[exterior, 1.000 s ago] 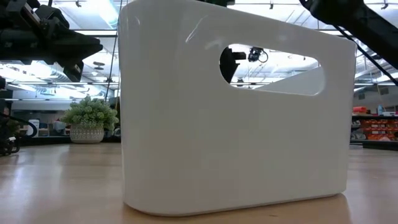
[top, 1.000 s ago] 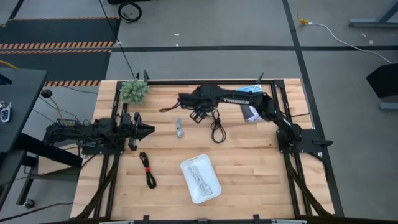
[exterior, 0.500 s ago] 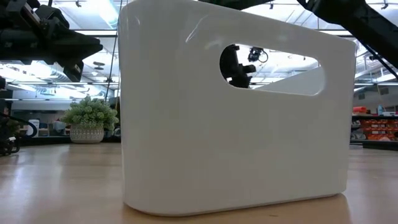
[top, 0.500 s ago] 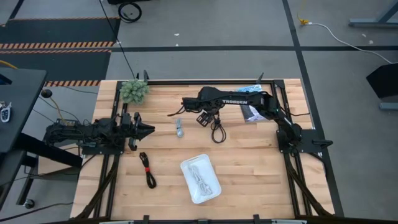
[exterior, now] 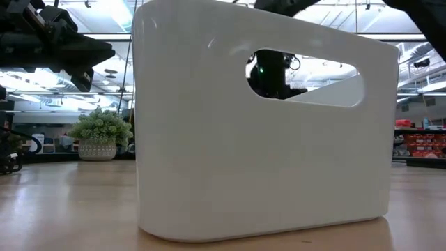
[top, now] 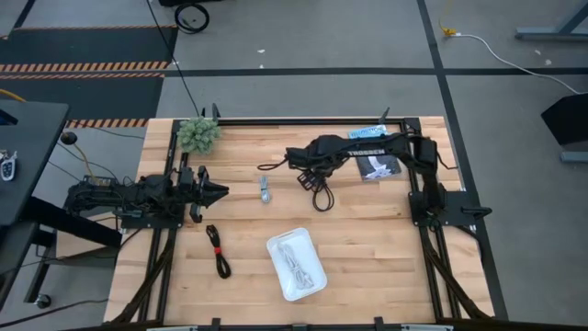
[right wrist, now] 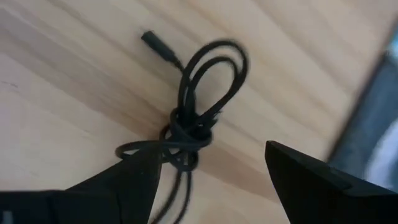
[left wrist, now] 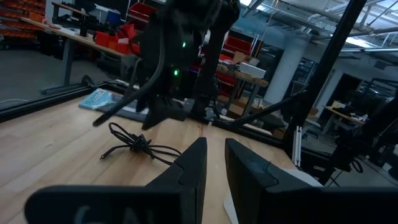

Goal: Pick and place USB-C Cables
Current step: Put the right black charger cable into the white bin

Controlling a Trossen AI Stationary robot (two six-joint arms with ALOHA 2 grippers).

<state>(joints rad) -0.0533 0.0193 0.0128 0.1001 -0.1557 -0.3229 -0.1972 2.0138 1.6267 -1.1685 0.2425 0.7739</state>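
Since the frame a second ago the right arm has pulled back toward the right of the high view, and the right gripper (top: pixel 310 175) now sits just above the black cable (top: pixel 321 195) at centre frame instead of farther left. In the right wrist view its fingers (right wrist: pixel 311 180) are spread wide, with the knotted bundle lying on the wood between and ahead of them, not touched.

Step in hand, as I read it: approach for the pick of this cable. Next I need to descend and centre the jaws over the knot, the thickest part (loose loops would likely slip out), then close.

The left gripper (top: pixel 213 191) waits at the left-middle of the high view, fingers nearly together with a narrow gap in its own wrist view.

Other cables: short grey one (top: pixel 265 190) left of centre, black one with a red tie (top: pixel 218 250) at lower left, white one coiled in the white tray (top: pixel 315 285) at lower centre. A blue-and-black packet (top: pixel 377 165) lies upper right and a small plant (top: pixel 198 134) upper left. Nothing crowds the black cable; the tray blocks most of the low view.
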